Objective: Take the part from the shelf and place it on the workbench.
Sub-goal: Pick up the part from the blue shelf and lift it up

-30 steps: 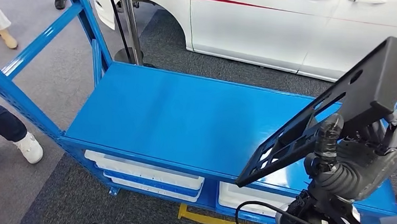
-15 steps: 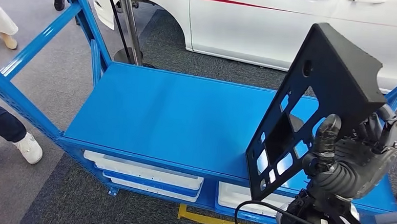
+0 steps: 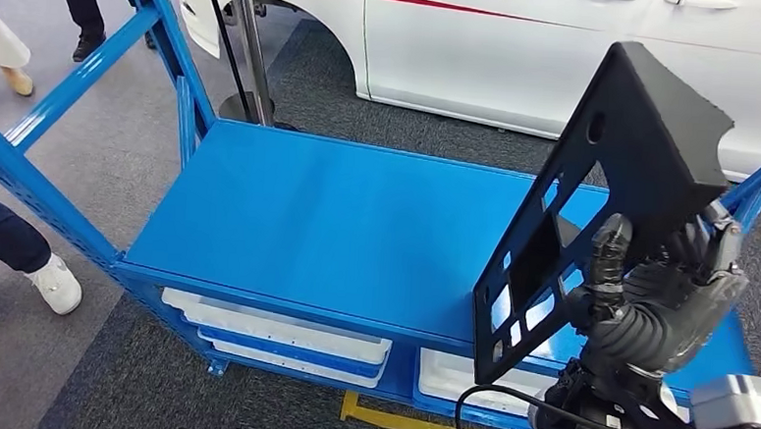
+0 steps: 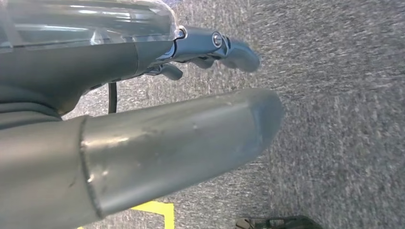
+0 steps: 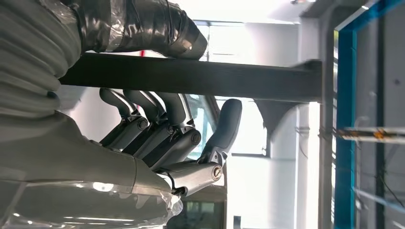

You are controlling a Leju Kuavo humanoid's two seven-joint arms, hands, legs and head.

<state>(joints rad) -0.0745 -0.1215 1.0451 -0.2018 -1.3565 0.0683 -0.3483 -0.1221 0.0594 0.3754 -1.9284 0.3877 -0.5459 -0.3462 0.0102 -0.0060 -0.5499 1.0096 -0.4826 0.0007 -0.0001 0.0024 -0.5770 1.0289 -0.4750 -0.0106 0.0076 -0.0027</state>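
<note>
Our right hand [image 3: 662, 293] clamps the black part [image 3: 604, 187] between thumb and fingers, tilted upright, likely to clear the blue shelf [image 3: 337, 222]. Our left hand [image 4: 143, 119] hangs over the floor, fingers loosely extended, holding nothing.

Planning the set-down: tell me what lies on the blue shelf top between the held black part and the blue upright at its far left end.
Nothing: in the head view the blue shelf top is bare between the black part, held by the right hand, and the blue upright.
</note>
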